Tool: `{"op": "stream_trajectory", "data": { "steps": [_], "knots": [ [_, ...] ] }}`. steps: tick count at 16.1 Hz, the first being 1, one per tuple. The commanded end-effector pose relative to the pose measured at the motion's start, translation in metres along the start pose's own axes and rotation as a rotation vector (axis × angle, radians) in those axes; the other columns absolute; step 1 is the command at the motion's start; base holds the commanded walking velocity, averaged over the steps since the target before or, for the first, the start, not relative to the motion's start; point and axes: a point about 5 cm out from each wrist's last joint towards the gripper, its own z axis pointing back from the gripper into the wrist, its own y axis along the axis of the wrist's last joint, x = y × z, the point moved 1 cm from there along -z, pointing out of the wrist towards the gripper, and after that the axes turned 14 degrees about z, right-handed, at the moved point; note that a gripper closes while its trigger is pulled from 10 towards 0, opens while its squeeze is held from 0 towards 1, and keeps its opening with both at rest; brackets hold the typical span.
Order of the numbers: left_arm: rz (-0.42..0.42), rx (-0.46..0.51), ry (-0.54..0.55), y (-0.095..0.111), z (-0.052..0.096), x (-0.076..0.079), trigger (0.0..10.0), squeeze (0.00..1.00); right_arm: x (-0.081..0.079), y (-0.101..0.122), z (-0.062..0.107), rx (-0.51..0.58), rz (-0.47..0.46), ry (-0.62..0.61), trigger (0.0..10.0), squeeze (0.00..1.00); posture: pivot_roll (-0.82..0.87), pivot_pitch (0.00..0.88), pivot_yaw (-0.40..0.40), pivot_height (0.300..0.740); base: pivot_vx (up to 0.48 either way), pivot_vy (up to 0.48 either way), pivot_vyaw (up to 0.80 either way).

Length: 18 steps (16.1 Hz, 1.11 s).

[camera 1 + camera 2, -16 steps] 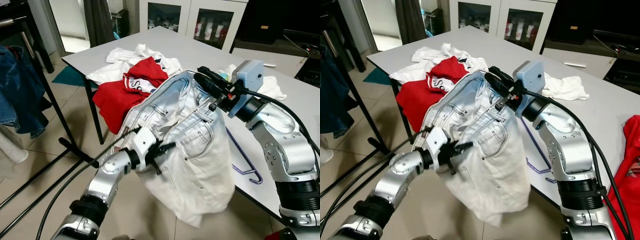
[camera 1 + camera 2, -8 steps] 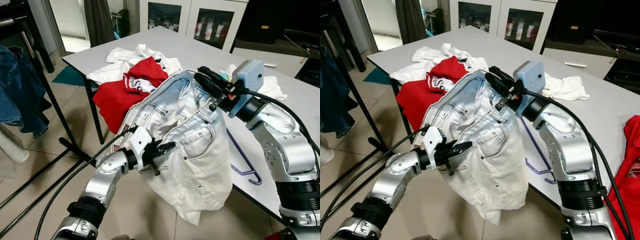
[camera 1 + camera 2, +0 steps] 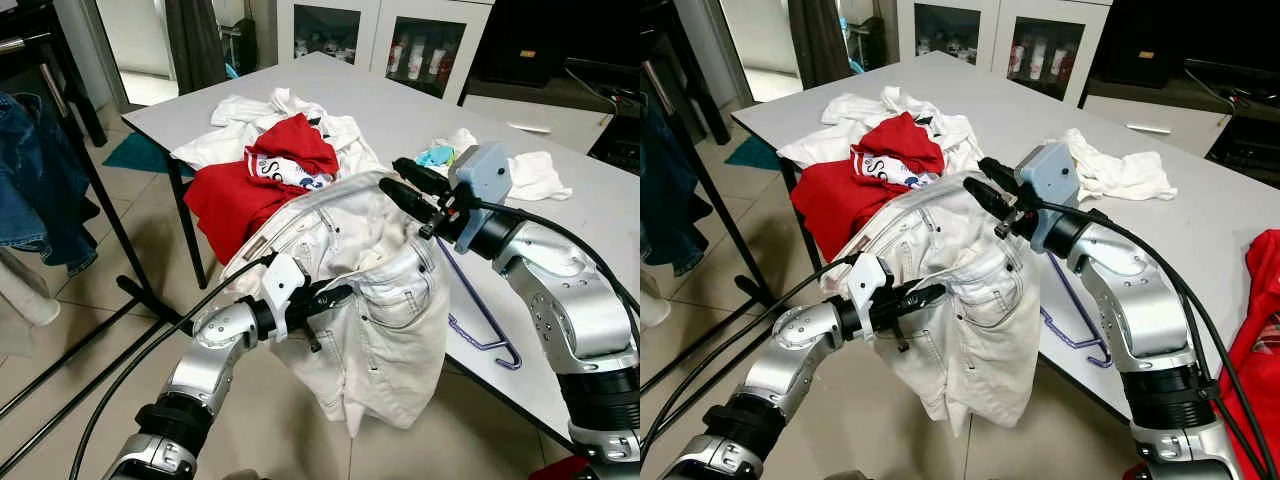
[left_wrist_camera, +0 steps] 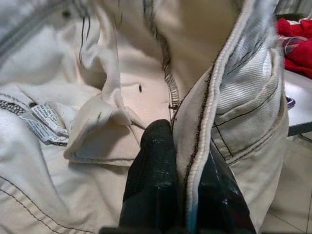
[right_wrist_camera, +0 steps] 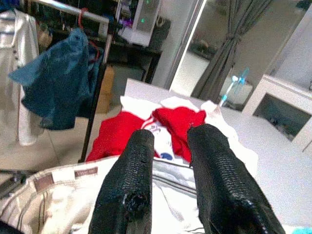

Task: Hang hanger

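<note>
Holding white jeans point(image 3: 375, 300) aloft: left gripper point(image 4: 183, 195) jaws pinched on a seam, right gripper point(image 3: 405, 190) jaws slightly parted just above the waistband. Purple hanger point(image 3: 485, 325) flat on bench point(image 3: 560, 215), beneath right arm, nearer it.

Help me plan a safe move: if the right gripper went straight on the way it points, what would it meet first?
Probably the red garment on the table: the right gripper points over the white jeans toward it, though depth is unclear.

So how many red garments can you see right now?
2: a red T-shirt with a white print piled on the grey table's left end, and a red cloth at its right edge. Others may be buried.
</note>
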Motion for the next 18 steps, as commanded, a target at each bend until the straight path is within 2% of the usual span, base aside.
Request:
{"op": "stream_trajectory", "data": {
  "steps": [1,3,5,6,7,8,9,14,16,18],
  "knots": [
    [-0.014,0.02,-0.01,0.004,-0.001,0.002,0.0,0.0,0.002,-0.006,0.004,-0.019,-0.055,0.0,10.0,0.0,-0.02,0.0,-0.025,0.74,0.0,0.0,0.0],
    [-0.003,0.027,-0.007,0.003,-0.001,0.004,0.0,0.0,0.015,-0.001,0.009,0.021,-0.145,-0.053,10.0,0.0,-0.02,0.0,-0.026,0.74,0.0,0.0,0.0],
    [0.001,0.034,0.003,0.001,0.001,0.006,0.0,0.0,0.031,-0.005,0.016,0.026,-0.221,-0.158,10.0,0.0,-0.01,0.0,-0.031,0.74,0.0,0.0,0.0],
    [-0.015,0.034,0.012,0.001,0.003,0.006,0.0,0.0,0.041,-0.019,0.021,-0.059,-0.227,-0.226,10.0,0.0,-0.01,0.0,-0.033,0.74,0.0,0.0,0.0],
    [-0.021,0.04,0.022,0.002,0.005,0.005,0.0,0.0,0.045,-0.035,0.029,-0.175,-0.174,-0.245,10.0,0.0,0.0,0.0,-0.037,0.74,0.0,0.0,0.0],
    [-0.018,0.048,0.032,0.003,0.006,0.004,0.0,0.0,0.043,-0.05,0.039,-0.291,-0.105,-0.197,10.0,0.0,0.0,0.0,-0.038,0.74,0.0,0.0,0.0],
    [-0.021,0.044,0.031,0.003,0.007,0.004,0.0,0.0,0.04,-0.057,0.048,-0.346,-0.081,-0.156,10.0,0.0,0.0,0.0,-0.042,0.74,0.0,0.0,0.0],
    [-0.042,0.027,0.016,0.003,0.007,0.006,0.0,0.0,0.04,-0.055,0.062,-0.404,-0.048,-0.044,10.0,0.0,0.0,0.0,-0.043,0.74,0.0,0.0,0.0],
    [-0.054,0.027,0.012,0.004,0.006,0.007,0.0,0.0,0.021,-0.067,0.081,-0.513,-0.034,0.099,10.0,0.0,0.0,0.0,-0.053,0.74,0.0,0.0,0.0],
    [-0.057,0.026,0.018,0.004,0.008,0.006,0.0,0.0,0.014,-0.07,0.09,-0.542,-0.034,0.114,10.0,0.0,0.01,0.0,-0.056,0.74,0.0,0.0,0.0]
  ]
}}
